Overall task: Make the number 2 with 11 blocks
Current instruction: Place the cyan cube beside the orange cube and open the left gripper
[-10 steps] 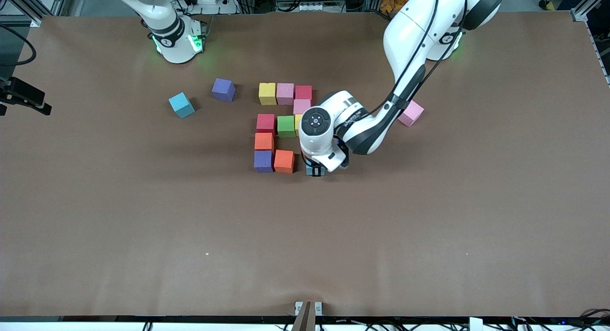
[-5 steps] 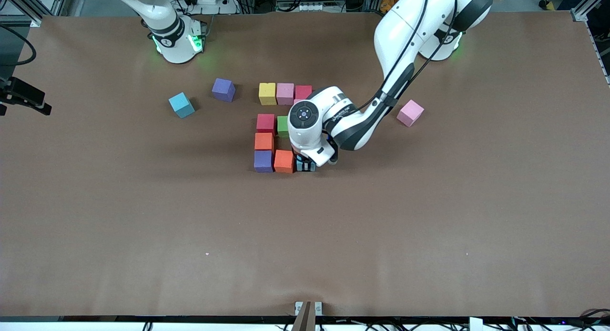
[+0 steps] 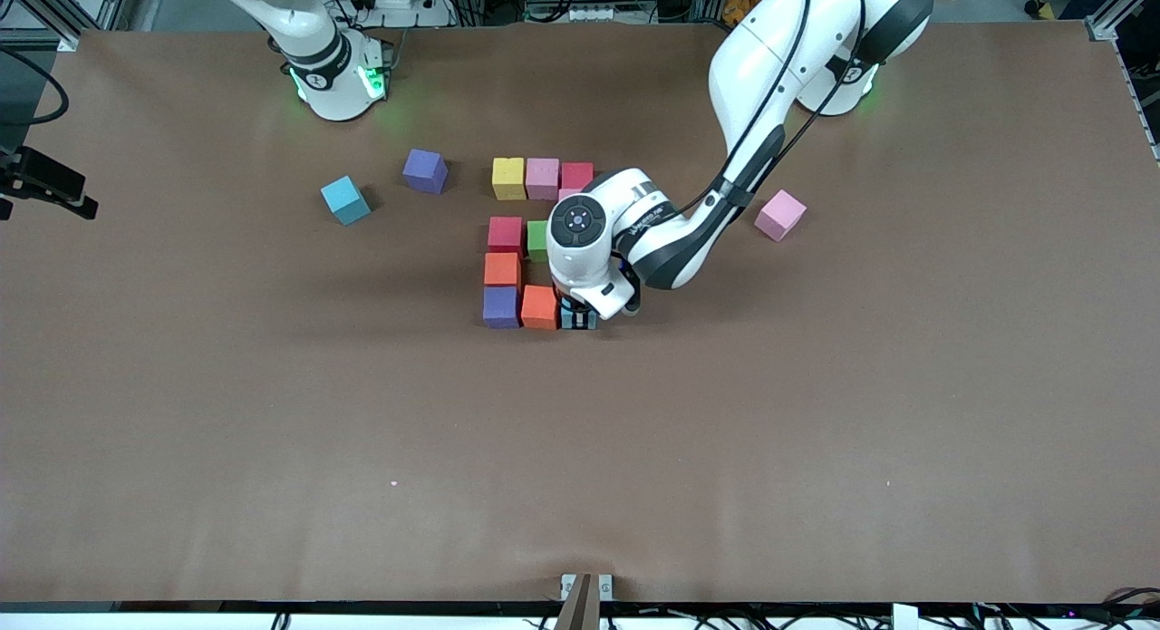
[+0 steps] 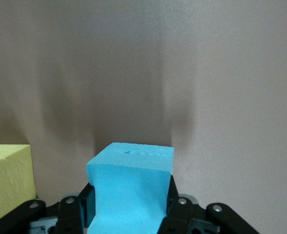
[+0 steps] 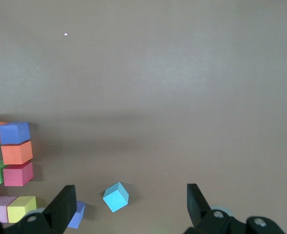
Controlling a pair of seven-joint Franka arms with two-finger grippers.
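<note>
Cyan block (image 4: pixel 130 190), pinched by left gripper (image 3: pixel 578 319), touches orange block (image 3: pixel 540 306).

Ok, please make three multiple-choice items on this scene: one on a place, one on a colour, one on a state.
1. Where is the left gripper?
A. beside the orange block in the row nearest the front camera
B. over the loose pink block
C. at the table's edge

2. What colour is the block it holds?
A. green
B. cyan
C. red

3. How is the right gripper?
A. shut on a block
B. shut, holding nothing
C. open, holding nothing

Key: 1 A, the front view shows it next to that orange block. 2 B, the left wrist view shows cyan foam between the fingers. 3 C, the right wrist view shows its fingers apart with nothing between.
</note>
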